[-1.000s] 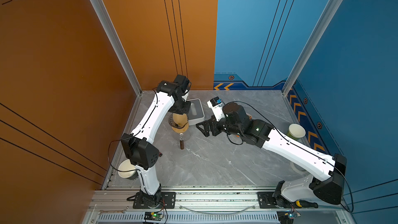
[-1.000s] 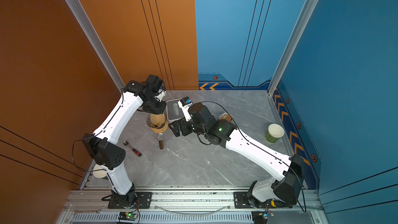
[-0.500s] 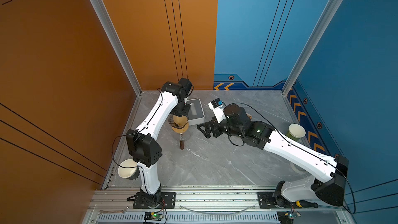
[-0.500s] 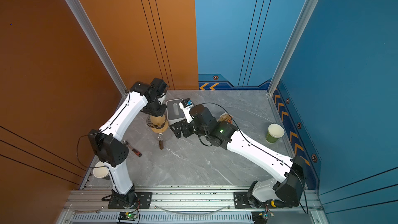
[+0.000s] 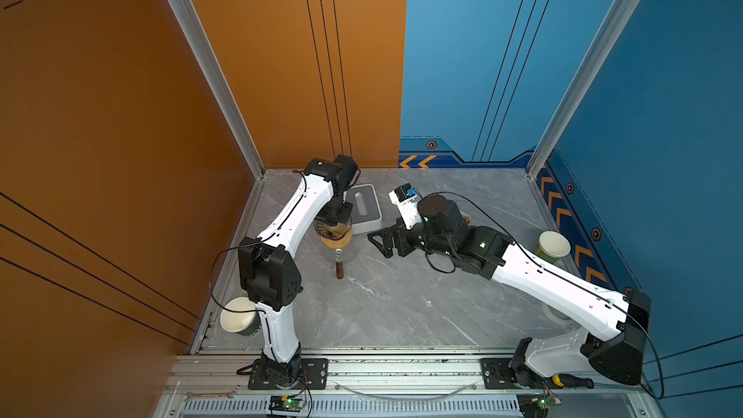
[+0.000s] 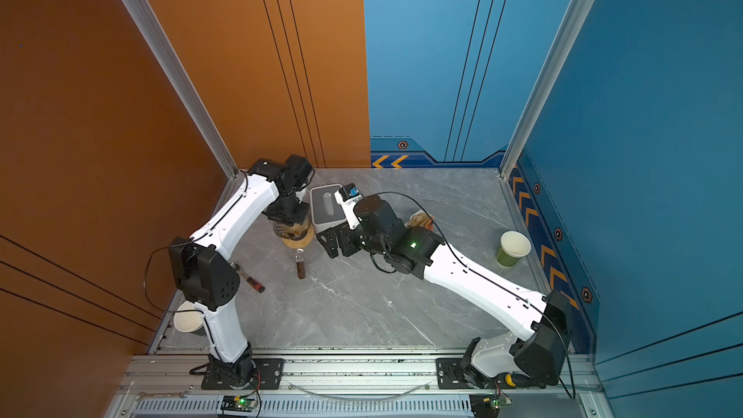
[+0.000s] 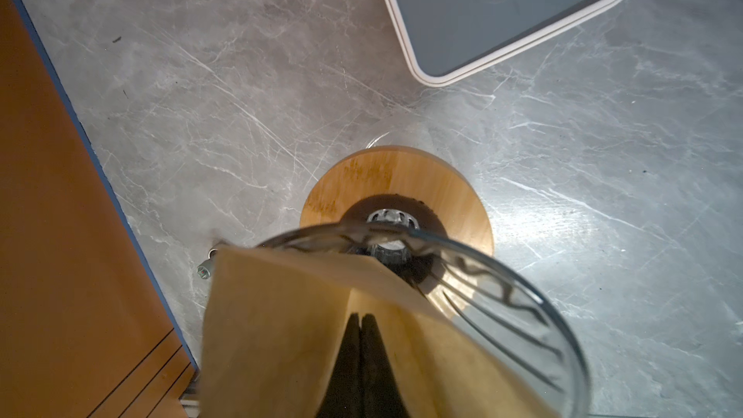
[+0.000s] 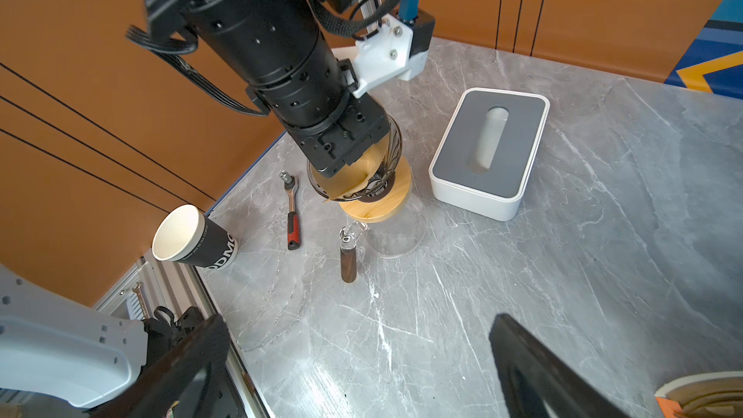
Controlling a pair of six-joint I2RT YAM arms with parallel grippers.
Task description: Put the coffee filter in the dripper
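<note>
In the middle left of both top views, the left arm is reaching down over the dripper, which is sitting on a wooden ring. The right fingers are hovering spread open over the table, just to its right.

In the lower middle of the left wrist view, the left fingers are pinching shut on the filter. It is lying partly inside the dripper's rim, with one corner poking past it.

In the right wrist view, the filter is showing tan inside the dripper at upper centre, beside a white box.
</note>
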